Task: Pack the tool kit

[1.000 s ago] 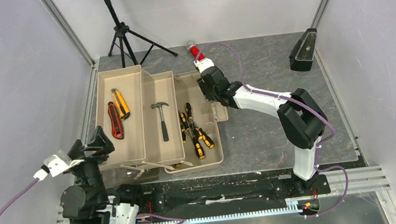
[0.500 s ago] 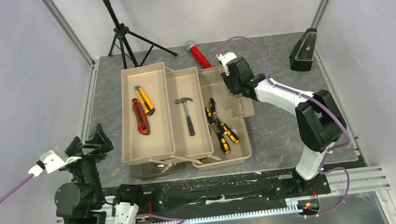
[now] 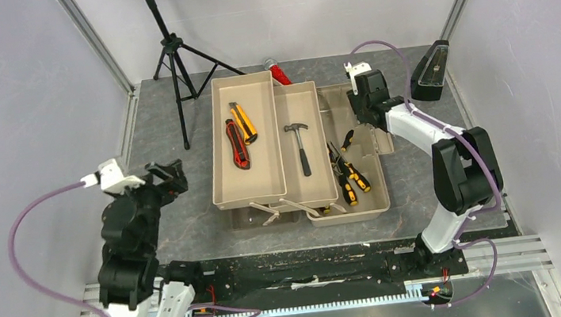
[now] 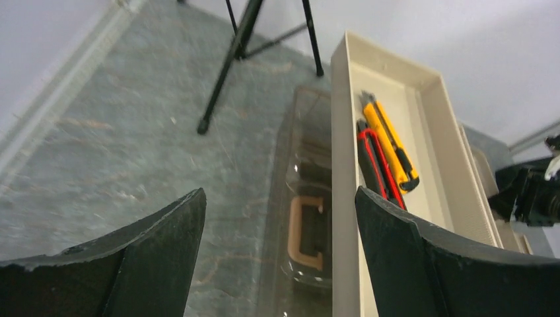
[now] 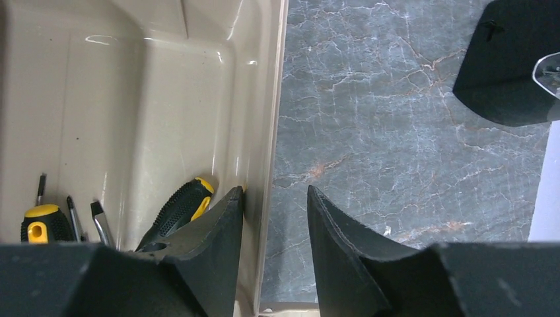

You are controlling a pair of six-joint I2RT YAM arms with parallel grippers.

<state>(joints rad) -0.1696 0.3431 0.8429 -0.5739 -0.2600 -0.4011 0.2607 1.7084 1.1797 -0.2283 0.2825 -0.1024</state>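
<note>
- Jaws of right gripper (image 5: 274, 231) set narrow, straddling the right wall of the toolbox (image 3: 383, 209), one finger inside, one outside.
- Jaws of left gripper (image 4: 277, 257) spread wide, holding nothing, poised left of the toolbox.
- Red and orange knives (image 3: 241, 133) lying in the leftmost tray.
- Hammer (image 3: 300, 145) resting in the middle tray.
- Screwdrivers (image 3: 348, 173) lying in the box base.
- Metronome (image 3: 431, 69) standing far right, apart.

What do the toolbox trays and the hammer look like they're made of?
Trays: tan plastic, probably; smooth, slightly glossy, with moulded thin walls and highlights in the right wrist view.
Hammer: dull grey head, likely metal; dark handle, material unclear.
</note>
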